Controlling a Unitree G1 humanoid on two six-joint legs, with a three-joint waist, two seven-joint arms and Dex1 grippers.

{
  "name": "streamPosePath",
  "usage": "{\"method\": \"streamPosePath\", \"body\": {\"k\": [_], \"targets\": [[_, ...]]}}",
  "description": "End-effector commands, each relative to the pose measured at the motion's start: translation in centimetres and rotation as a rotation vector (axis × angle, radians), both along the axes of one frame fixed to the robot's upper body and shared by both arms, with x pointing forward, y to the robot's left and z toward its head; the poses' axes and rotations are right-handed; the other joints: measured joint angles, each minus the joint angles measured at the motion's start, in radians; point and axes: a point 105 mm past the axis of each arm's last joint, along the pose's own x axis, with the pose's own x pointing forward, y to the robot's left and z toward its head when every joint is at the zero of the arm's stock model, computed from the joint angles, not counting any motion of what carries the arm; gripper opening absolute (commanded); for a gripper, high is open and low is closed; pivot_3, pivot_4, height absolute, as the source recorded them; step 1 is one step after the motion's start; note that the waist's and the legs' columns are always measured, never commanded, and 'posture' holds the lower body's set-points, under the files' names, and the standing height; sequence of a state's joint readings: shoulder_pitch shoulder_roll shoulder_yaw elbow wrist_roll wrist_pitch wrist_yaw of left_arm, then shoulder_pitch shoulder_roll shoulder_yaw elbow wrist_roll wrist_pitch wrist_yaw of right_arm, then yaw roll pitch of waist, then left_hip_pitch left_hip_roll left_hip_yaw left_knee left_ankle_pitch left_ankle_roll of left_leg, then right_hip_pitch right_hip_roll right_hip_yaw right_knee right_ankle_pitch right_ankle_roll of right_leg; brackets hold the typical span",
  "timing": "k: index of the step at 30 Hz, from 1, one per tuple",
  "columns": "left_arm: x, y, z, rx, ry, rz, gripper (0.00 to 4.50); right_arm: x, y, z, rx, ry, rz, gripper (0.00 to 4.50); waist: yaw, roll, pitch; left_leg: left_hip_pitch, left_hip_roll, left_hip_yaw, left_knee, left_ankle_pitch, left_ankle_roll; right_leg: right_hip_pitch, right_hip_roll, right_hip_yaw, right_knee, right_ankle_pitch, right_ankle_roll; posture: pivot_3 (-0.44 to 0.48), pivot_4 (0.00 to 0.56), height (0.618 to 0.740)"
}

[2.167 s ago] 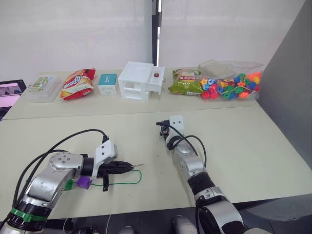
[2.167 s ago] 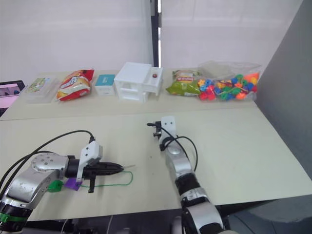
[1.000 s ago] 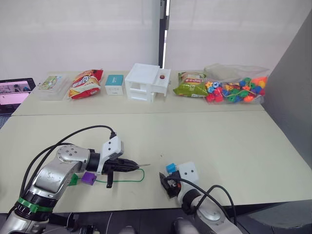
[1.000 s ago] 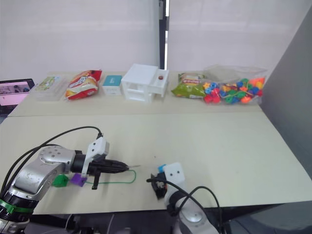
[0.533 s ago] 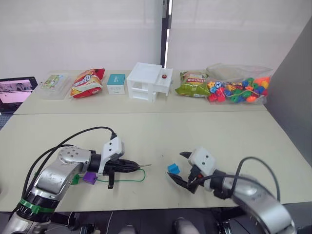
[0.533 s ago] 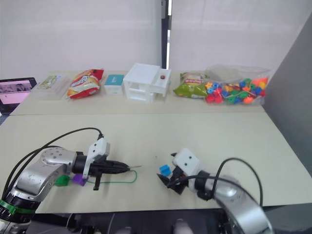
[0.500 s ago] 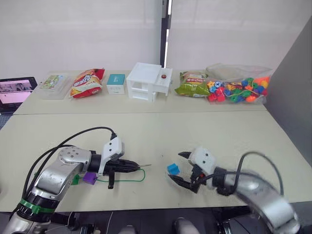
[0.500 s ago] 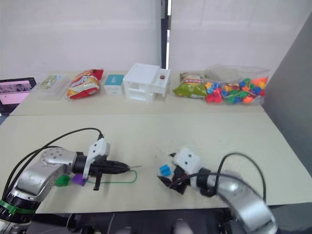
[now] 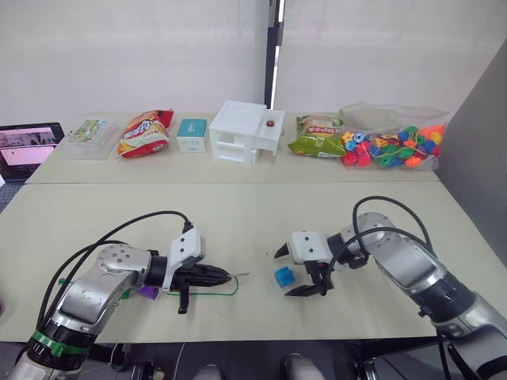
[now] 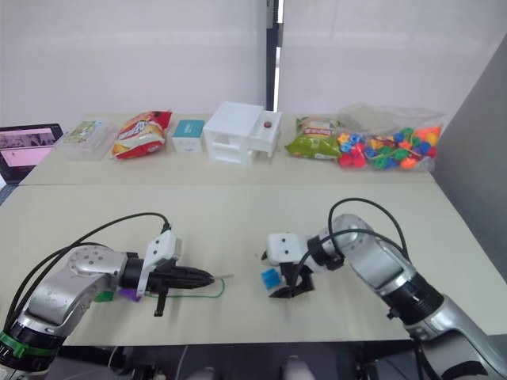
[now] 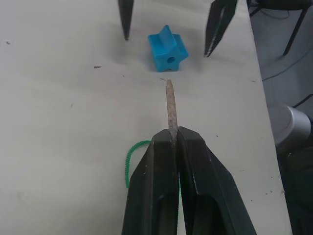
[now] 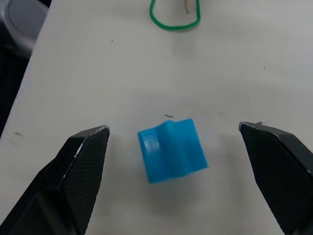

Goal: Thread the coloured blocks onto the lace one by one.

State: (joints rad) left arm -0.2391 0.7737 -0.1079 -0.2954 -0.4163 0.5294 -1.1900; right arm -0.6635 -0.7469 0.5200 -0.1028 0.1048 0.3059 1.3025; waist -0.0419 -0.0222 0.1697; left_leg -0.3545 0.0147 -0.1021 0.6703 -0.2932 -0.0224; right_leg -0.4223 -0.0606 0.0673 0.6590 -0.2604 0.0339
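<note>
A blue block (image 9: 283, 276) lies on the table near the front edge, its hole turned toward the lace's tip. My right gripper (image 9: 282, 274) stands open, one finger on each side of the block and clear of it, as the right wrist view (image 12: 171, 150) shows. My left gripper (image 9: 224, 275) is shut on the lace's stiff silvery tip (image 11: 169, 105), which points at the blue block a short way off. The green lace (image 10: 210, 294) loops back on the table under that gripper. A purple block (image 10: 127, 294) and a green block (image 10: 103, 297) lie by the left wrist.
Along the far table stand a clear bag of coloured blocks (image 9: 392, 146), a white drawer box (image 9: 245, 131), two snack bags (image 9: 145, 133), a teal box (image 9: 191, 134) and a clear box (image 9: 89, 131). A screen (image 9: 20, 146) sits far left. A grey panel (image 9: 483, 142) rises on the right.
My right arm has swung out to the right, and its open fingers now straddle the blue block on the table. The left gripper has kept its hold on the lace's tip.
</note>
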Motion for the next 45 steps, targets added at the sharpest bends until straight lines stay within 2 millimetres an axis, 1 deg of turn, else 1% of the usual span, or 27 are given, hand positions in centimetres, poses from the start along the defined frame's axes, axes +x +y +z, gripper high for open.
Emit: {"method": "streamPosePath", "body": {"k": [1, 6, 10, 16, 17, 18, 26, 33, 37, 42, 45], "targets": [[-0.3, -0.1, 0.7, -0.009, -0.026, -0.013, 0.0, 0.2, 0.2, 0.7, -0.002, -0.039, 0.052, 4.47, 0.0, 0.0, 0.0, 0.0, 0.0, 0.0, 0.0, 0.0, 0.0, 0.0, 0.0, 0.0, 0.0, 0.0, 0.0, 0.0, 0.15, 0.74], [-0.8, 0.3, 0.2, -0.005, -0.022, -0.006, 0.0, 0.0, 0.3, 0.6, -0.006, -0.033, 0.095, 4.47, -0.003, 0.0, 0.0, 0.001, 0.0, 0.0, 0.0, 0.0, 0.0, 0.0, 0.0, 0.0, 0.001, 0.0, 0.0, 0.0, 0.15, 0.74], [-1.1, 0.6, -0.2, -0.005, -0.02, 0.001, 0.0, 0.1, 0.7, 0.6, 0.006, -0.035, 0.108, 3.35, -0.003, 0.0, 0.0, 0.001, 0.0, 0.0, 0.0, 0.0, 0.0, -0.001, 0.0, 0.0, 0.004, 0.0, 0.0, 0.0, 0.15, 0.74], [-1.4, 0.7, -0.5, -0.008, -0.02, -0.004, 0.0, 0.4, 0.9, 0.2, 0.023, -0.035, 0.082, 1.23, -0.001, 0.0, 0.0, 0.001, 0.0, 0.0, 0.0, 0.0, 0.0, -0.001, 0.0, 0.0, 0.003, 0.0, 0.0, 0.0, 0.15, 0.74], [-1.4, 0.6, -0.5, -0.01, -0.02, -0.006, 0.0, 0.4, 0.8, 0.1, 0.026, -0.032, 0.074, 0.81, -0.001, 0.0, 0.0, 0.001, 0.0, 0.0, 0.0, 0.0, 0.0, -0.001, 0.0, 0.0, 0.004, 0.0, 0.0, 0.0, 0.15, 0.74], [-1.4, 0.6, -0.5, -0.012, -0.021, -0.008, 0.0, 0.3, 0.8, 0.0, 0.03, -0.03, 0.068, 0.65, 0.0, 0.0, 0.0, 0.001, 0.0, 0.0, 0.0, 0.0, 0.0, -0.001, 0.0, 0.0, 0.003, 0.0, 0.0, 0.0, 0.15, 0.74], [-0.9, -0.1, -0.2, -0.029, -0.024, -0.031, 0.0, -0.3, 0.2, 0.0, 0.066, -0.005, 0.008, 0.65, 0.002, 0.0, 0.0, 0.001, 0.0, 0.0, 0.0, 0.0, 0.0, -0.001, 0.0, 0.0, 0.003, 0.0, 0.0, 0.0, 0.15, 0.74], [-0.5, -0.3, -0.2, -0.029, -0.027, -0.041, 0.0, -0.3, 0.6, 0.0, 0.099, 0.002, -0.06, 0.65, 0.0, 0.0, 0.0, 0.001, 0.0, 0.0, 0.0, 0.0, 0.0, 0.0, 0.0, 0.0, 0.004, 0.0, 0.0, 0.0, 0.15, 0.74], [-0.5, -0.5, 0.0, -0.029, -0.031, -0.052, 0.0, -0.5, 1.0, -0.5, 0.11, 0.013, -0.112, 0.65, -0.001, 0.0, 0.0, 0.001, 0.0, 0.0, 0.0, 0.0, 0.0, 0.0, 0.0, 0.0, 0.004, 0.0, 0.0, 0.0, 0.15, 0.74], [-0.1, -1.5, 0.4, -0.013, -0.047, -0.071, 0.0, -0.6, 1.1, -0.9, 0.104, 0.023, -0.158, 0.65, -0.003, 0.0, 0.0, 0.002, 0.0, 0.0, 0.0, 0.0, 0.0, 0.0, 0.001, 0.0, 0.004, 0.0, 0.0, 0.0, 0.15, 0.74], [0.7, -2.5, 0.4, 0.047, -0.081, -0.084, 0.0, -0.5, 0.9, -1.5, 0.095, 0.033, -0.195, 0.65, -0.002, 0.0, 0.0, 0.002, 0.0, -0.001, 0.001, 0.0, 0.0, 0.001, 0.001, 0.0, 0.004, 0.0, 0.0, 0.0, 0.15, 0.74]]}}
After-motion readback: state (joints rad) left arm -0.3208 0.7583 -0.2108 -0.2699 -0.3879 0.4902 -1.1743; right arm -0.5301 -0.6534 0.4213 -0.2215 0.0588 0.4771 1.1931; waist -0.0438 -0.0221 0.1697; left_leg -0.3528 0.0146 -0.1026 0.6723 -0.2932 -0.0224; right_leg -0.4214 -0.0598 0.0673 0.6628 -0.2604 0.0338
